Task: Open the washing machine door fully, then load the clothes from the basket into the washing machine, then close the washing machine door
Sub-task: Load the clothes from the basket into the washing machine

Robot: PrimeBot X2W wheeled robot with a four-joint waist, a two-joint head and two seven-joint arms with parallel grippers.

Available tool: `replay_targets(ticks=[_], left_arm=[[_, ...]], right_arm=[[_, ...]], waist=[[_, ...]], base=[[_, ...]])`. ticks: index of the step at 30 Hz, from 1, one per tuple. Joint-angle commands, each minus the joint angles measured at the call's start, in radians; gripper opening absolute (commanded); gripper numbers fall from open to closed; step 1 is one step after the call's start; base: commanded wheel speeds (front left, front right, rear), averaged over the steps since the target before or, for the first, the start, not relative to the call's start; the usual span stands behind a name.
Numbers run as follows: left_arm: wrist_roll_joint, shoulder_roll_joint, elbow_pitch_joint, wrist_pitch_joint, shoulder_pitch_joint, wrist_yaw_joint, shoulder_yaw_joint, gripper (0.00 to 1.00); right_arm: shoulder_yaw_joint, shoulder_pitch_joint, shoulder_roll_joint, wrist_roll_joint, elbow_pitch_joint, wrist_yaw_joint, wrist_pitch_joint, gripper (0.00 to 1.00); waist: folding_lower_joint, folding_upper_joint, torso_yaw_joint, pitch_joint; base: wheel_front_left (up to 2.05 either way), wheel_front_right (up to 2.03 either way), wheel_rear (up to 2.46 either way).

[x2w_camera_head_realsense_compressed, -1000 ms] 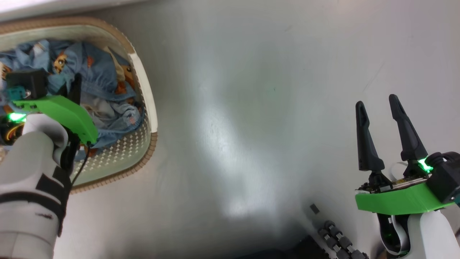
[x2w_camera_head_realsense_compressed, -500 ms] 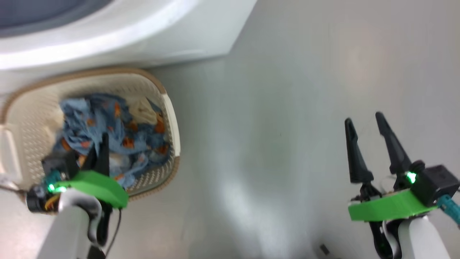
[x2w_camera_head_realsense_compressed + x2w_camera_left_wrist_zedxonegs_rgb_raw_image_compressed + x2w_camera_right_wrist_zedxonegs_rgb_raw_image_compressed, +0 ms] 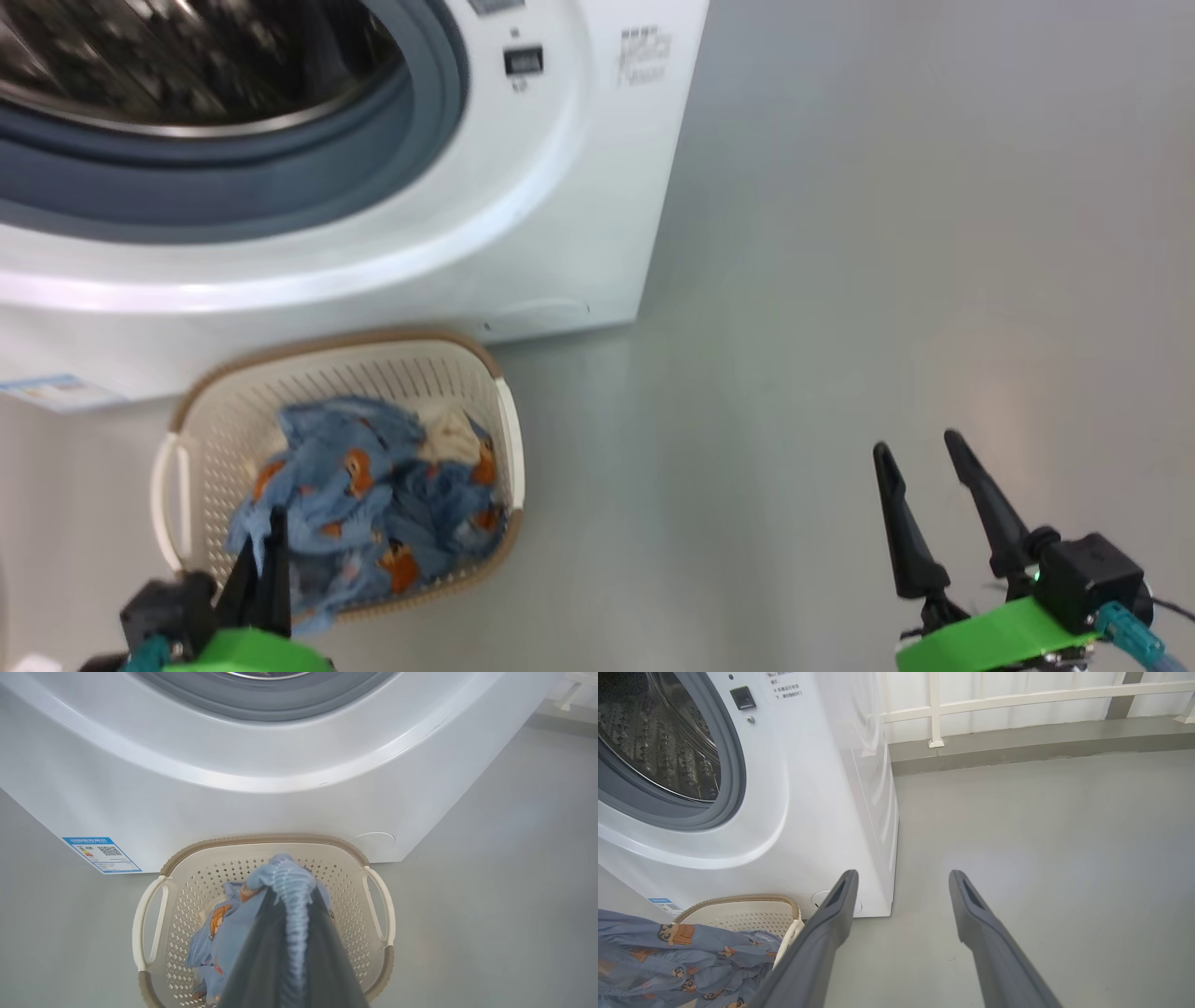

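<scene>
The white washing machine stands with its grey-ringed steel drum uncovered; the washing machine door is out of view. Right in front of it on the floor sits the cream basket holding blue bear-print clothes with some cream cloth. My left gripper hovers over the basket's near side, shut on a fold of the blue clothes that hangs from its tips down into the basket. My right gripper is open and holds nothing, off to the right over bare floor.
A blue label sticker is on the machine's lower front left. Grey floor stretches to the right of the machine. A white railing on a low grey kerb runs along the back.
The head camera has tilted up, bringing the washing machine and whole basket into view. The left gripper, still shut, has come up from among the clothes with cloth in it. The right gripper stays open.
</scene>
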State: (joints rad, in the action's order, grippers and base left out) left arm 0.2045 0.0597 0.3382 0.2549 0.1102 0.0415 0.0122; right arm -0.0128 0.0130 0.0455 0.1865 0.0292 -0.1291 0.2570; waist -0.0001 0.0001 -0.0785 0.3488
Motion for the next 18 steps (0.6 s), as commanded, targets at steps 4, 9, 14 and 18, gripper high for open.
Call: replay_targets(ticks=[4,9,14,18], left_arm=[[-0.026,-0.003,-0.128,0.007,-0.105,0.021,0.054,0.0],[-0.03,-0.008,-0.206,0.007,-0.171,0.045,0.053,0.0],[-0.016,-0.009,-0.302,0.007,-0.235,0.083,0.028,0.0],[-0.002,-0.009,-0.367,0.007,-0.294,0.127,0.0,0.0]], right_arm=[[-0.026,-0.051,0.012,0.011,-0.01,-0.002,0.005,1.0],[-0.024,-0.08,0.016,0.012,-0.006,-0.002,0.005,1.0],[-0.022,-0.111,0.02,0.011,-0.003,-0.002,0.005,1.0],[-0.026,-0.141,0.025,0.01,-0.002,-0.002,0.005,1.0]], waist=[[0.0001,-0.0001,0.034,-0.193],[0.0001,-0.0001,0.039,-0.241],[0.0001,-0.0001,0.049,-0.295],[0.0001,-0.0001,0.059,-0.337]], base=[[0.0,0.0,0.0],[0.0,0.0,0.0],[0.0,0.0,0.0],[0.0,0.0,0.0]])
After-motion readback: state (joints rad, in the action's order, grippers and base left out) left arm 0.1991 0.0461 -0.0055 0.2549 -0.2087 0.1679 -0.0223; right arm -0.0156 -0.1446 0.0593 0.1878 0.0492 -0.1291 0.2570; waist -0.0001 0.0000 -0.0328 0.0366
